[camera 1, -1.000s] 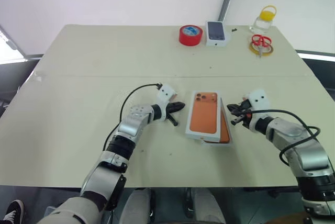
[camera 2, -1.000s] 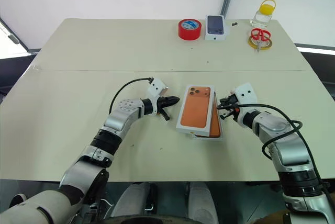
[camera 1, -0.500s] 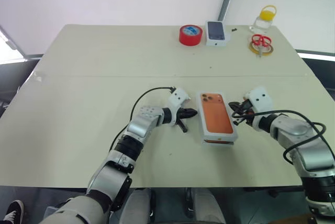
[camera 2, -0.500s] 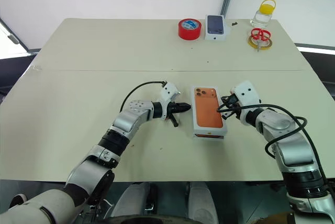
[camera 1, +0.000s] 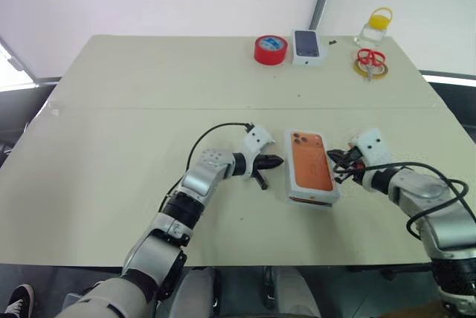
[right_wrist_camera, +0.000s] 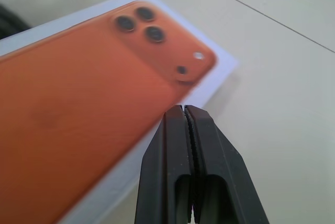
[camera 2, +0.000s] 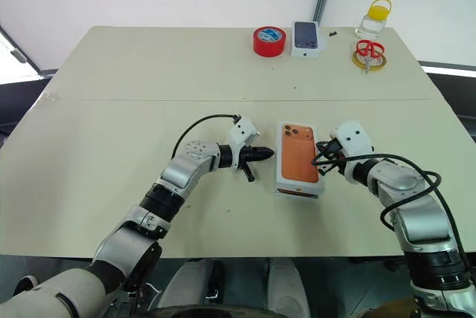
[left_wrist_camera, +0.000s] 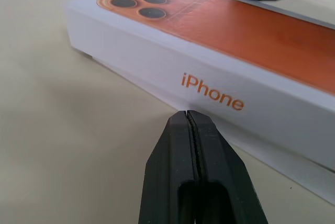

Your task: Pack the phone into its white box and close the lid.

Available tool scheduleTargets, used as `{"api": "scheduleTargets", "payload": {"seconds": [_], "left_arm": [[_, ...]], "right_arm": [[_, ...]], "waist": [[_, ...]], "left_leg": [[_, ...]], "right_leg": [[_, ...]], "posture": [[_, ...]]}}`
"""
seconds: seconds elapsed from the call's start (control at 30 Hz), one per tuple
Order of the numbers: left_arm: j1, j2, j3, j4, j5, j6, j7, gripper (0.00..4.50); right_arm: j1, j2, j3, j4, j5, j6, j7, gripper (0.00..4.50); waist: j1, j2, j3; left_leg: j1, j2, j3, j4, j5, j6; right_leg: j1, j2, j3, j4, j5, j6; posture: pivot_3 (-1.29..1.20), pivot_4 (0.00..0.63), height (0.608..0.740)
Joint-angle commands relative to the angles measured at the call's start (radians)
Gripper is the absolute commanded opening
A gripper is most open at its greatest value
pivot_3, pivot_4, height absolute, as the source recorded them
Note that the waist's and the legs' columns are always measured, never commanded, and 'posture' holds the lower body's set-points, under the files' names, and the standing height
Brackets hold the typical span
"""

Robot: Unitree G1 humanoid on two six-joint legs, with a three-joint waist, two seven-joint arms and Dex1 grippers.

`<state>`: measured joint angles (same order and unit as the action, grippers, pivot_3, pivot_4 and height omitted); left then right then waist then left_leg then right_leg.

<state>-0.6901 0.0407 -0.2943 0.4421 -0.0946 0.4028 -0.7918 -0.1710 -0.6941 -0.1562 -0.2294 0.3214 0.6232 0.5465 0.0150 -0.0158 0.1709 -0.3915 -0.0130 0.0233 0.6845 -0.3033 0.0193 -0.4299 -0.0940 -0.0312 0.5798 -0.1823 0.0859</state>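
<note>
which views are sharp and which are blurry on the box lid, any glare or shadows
Left wrist view: the lid is crisp at the printed lettering, softening toward its far corner; a thin shadow lies under its lower edge. Right wrist view: the lid's orange print is out of focus, while the right gripper is sharp. Right eye view: even, soft light on the table, no glare, faint shadows.
</note>
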Motion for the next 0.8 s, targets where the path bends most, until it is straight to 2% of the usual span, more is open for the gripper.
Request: {"api": "scheduleTargets", "payload": {"seconds": [0.03, 0.13, 0.33, 0.5, 0.8], "left_arm": [[-0.006, -0.005, 0.010, -0.024, -0.004, -0.022, 0.007, 0.00], [-0.011, -0.012, 0.009, -0.011, 0.001, -0.032, 0.019, 0.00], [-0.015, -0.023, 0.003, 0.009, 0.002, -0.045, 0.027, 0.00], [-0.011, -0.021, -0.006, 0.006, 0.009, -0.057, 0.019, 0.00], [0.029, -0.008, -0.034, -0.066, 0.005, -0.034, -0.019, 0.00]], "right_arm": [[-0.040, -0.003, -0.051, 0.005, 0.007, -0.012, -0.009, 0.06], [-0.018, -0.053, 0.022, 0.048, -0.113, -0.096, -0.009, 0.06], [0.017, -0.071, 0.122, 0.046, -0.203, -0.136, 0.017, 0.06], [0.006, -0.027, 0.084, 0.010, -0.139, -0.103, 0.037, 0.06], [0.050, -0.059, 0.082, -0.066, -0.111, -0.104, 0.128, 0.06]], "waist": [[0.000, 0.000, 0.000], [0.001, 0.000, 0.000], [-0.002, 0.000, 0.000], [-0.002, 0.000, 0.000], [-0.001, 0.000, 0.000]], "left_leg": [[0.000, 0.000, 0.000, 0.000, 0.000, 0.000], [0.000, 0.000, 0.000, 0.000, 0.000, 0.000], [0.000, -0.001, 0.001, 0.000, 0.000, 0.000], [0.000, -0.001, 0.000, 0.000, 0.000, 0.000], [0.000, -0.001, 0.000, 0.000, 0.000, 0.000]], "right_leg": [[0.000, 0.000, 0.000, 0.000, 0.000, 0.000], [0.000, 0.000, 0.000, 0.000, 0.000, 0.000], [0.000, -0.001, 0.000, 0.000, 0.000, 0.000], [0.000, -0.001, 0.000, 0.001, 0.000, 0.000], [0.000, -0.001, 0.000, 0.001, 0.000, 0.000]], "posture": [[0.00, 0.150, 0.740], [0.00, 0.150, 0.740], [0.00, 0.150, 0.740], [0.00, 0.150, 0.740], [0.00, 0.150, 0.740]]}}
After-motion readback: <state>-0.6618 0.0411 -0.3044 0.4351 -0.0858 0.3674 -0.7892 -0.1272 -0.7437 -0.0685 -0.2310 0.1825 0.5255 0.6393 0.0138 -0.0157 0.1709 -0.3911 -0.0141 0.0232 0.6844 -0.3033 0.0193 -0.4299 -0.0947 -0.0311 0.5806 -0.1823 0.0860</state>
